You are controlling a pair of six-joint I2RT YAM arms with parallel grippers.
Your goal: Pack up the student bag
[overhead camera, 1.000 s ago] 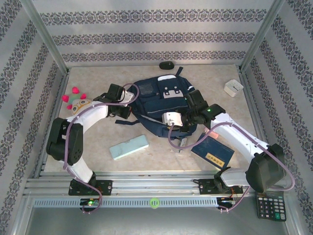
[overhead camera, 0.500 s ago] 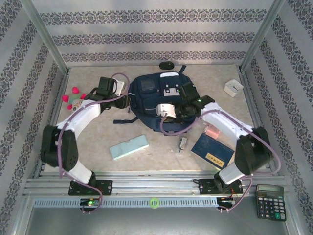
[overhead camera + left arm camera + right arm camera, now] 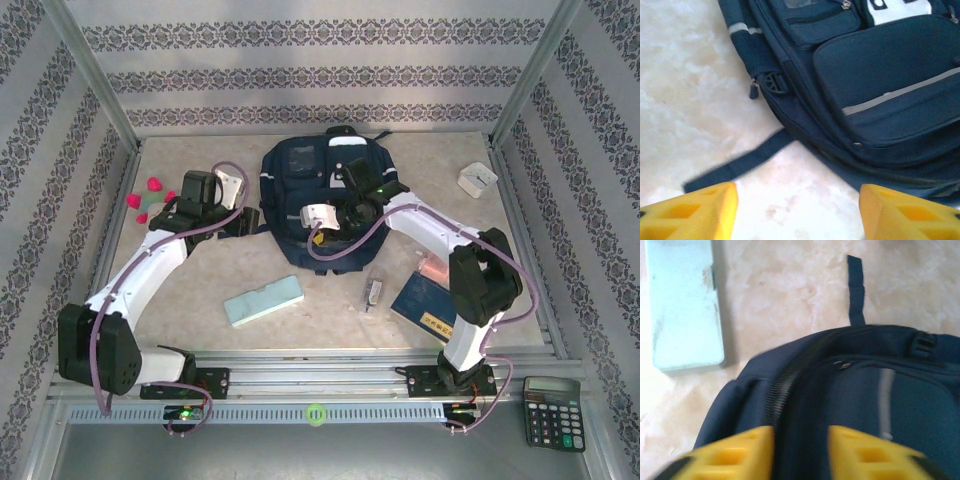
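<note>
Student bag [image 3: 318, 195] lay flat on the desk [image 3: 330, 325] toward 12 o'clock, front pockets up, a dark strap [image 3: 740, 162] trailing from its 8 o'clock corner. Your left gripper [image 3: 797, 200] stood wide open with nothing between its fingers, just beside the bag's 9 o'clock flank. Your right gripper [image 3: 800, 440] hung over the near rim at about 6 o'clock, jaws parted astride the zipper line [image 3: 777, 390]; whether the pads touched cloth could not be told. You should have judged this bag soft and limp: it would sag, fold and slide rather than lift as one piece. The stiffer zipper seam looked the safest hold, one side pinned while the other pulled. The pale pencil case [image 3: 263, 300] waited at 7 o'clock.
</note>
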